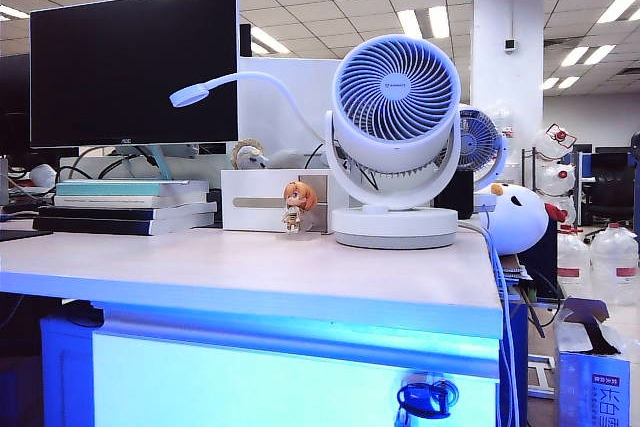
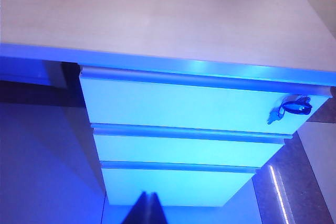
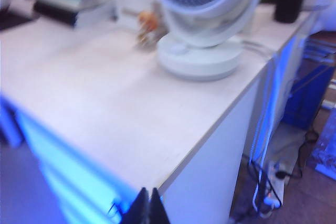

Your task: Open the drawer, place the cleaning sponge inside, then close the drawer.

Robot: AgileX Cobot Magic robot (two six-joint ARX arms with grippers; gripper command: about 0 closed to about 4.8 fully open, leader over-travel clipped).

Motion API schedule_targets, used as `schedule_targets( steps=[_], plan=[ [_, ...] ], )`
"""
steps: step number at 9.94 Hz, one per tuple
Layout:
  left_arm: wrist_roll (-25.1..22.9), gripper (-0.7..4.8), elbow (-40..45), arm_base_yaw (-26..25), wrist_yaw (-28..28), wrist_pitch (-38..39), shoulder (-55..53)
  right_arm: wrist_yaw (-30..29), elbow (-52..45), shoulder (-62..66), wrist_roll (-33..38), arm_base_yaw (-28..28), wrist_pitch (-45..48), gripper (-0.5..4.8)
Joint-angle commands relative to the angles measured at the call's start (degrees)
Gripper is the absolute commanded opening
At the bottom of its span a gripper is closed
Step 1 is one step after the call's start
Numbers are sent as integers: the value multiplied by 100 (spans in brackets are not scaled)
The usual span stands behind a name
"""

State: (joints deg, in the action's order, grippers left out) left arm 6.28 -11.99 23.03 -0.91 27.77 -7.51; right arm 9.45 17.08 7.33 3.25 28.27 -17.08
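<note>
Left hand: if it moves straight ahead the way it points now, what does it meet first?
Probably the front edge of the desk top: the shut left hand points towards it. Depth is unclear, so it may pass just under it.

The drawer (image 2: 184,106) is shut, its glowing blue-white front flush just under the desk top (image 2: 157,19), a long silvery rail along its upper edge. No sponge shows on the desk top or beside it.
</note>
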Motion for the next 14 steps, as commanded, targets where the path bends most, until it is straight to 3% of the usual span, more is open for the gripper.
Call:
schedule_targets(
  steps=[1, 3, 9, 14],
  plan=[
    [17, -4, -13, -2, 4, -42, -2, -483, -433, -90, 13, -1818, 629, -1],
    [17, -4, -13, -2, 4, -42, -2, -820, -501, -96, -31, -2350, 581, -2],
    [17, -4, -13, -2, 4, -42, -2, -833, -1486, -745, -55, -2347, 444, -1],
    [17, -4, -13, -2, 4, -44, 0, -815, -1556, -726, -411, -2345, 326, -1]
  ],
)
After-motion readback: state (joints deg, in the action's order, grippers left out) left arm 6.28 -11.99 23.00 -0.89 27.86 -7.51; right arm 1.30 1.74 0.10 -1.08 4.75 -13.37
